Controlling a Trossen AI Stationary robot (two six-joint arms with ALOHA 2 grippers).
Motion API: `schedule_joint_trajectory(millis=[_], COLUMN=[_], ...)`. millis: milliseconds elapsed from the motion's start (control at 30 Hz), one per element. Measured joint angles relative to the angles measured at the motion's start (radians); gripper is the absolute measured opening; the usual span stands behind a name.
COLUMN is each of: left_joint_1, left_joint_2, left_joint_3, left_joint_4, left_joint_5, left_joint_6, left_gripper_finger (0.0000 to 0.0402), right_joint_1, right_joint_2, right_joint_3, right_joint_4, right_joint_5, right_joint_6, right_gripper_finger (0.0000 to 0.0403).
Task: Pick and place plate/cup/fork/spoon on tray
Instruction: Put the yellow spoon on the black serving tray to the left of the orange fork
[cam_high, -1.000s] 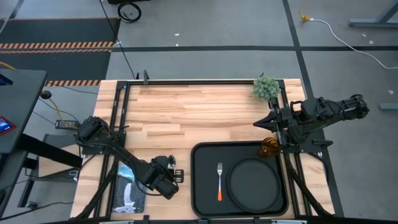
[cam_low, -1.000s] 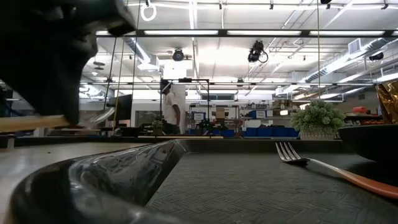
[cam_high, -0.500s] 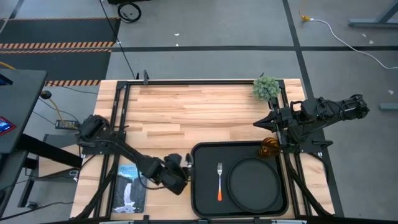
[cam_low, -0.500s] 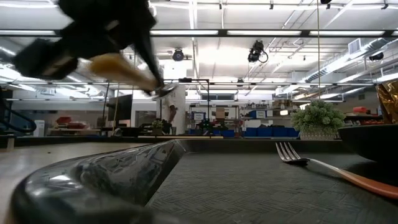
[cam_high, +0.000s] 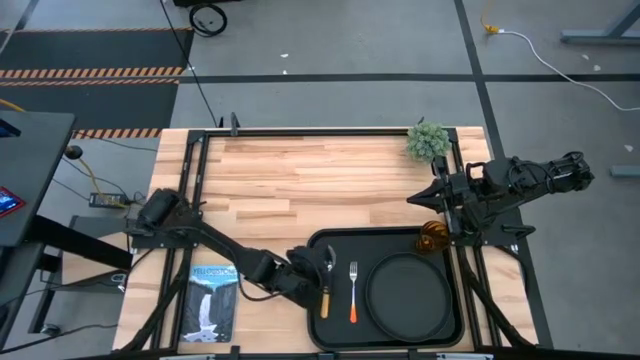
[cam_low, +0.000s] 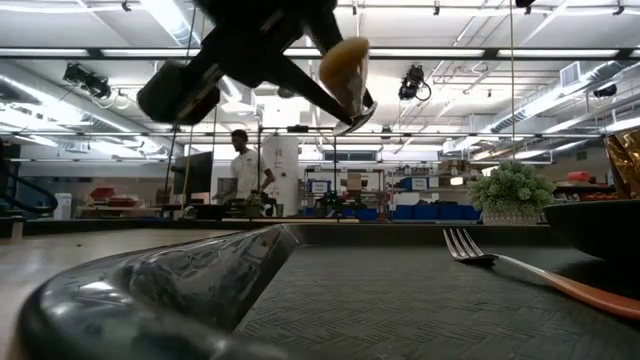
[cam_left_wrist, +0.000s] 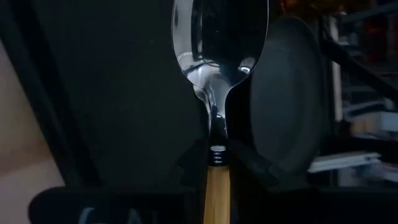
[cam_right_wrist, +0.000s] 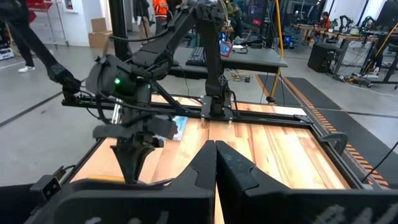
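Your small silver-bowled spoon with the yellow-orange handle (cam_high: 327, 283) hangs above the left side of the large black rectangular tray (cam_high: 335, 330), clenched by its handle in the left gripper (cam_high: 310, 287) so it can lie beside the orange-handled fork (cam_high: 353, 292). The right gripper (cam_high: 437, 195), fingers pressed together, waits by the amber cup (cam_high: 433, 237).

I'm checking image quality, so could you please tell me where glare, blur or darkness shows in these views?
Low view: ceiling lights glare brightly, and the near rim of the tray is out of focus. Left wrist view: mostly dark, with reflections on the bowl of the spoon held by the left tool. High view: evenly lit.
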Motion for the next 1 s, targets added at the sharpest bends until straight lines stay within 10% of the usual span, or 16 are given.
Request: schedule_joint_trajectory(millis=[567,1000], left_joint_1=[0.017,0.027], left_joint_2=[0.254,0.319], left_joint_3=[0.362,0.388], left_joint_4=[-0.286,-0.302], left_joint_5=[0.068,0.139], left_joint_6=[-0.001,-0.071], left_gripper_finger=[0.0059,0.006], right_joint_1=[0.0,0.0], right_joint_2=[0.0,0.0], right_joint_3=[0.0,0.0], right_joint_4=[0.005,0.006], right_joint_5=[0.0,0.0], right_joint_6=[0.0,0.0], right_gripper_finger=[0.0009,0.0009])
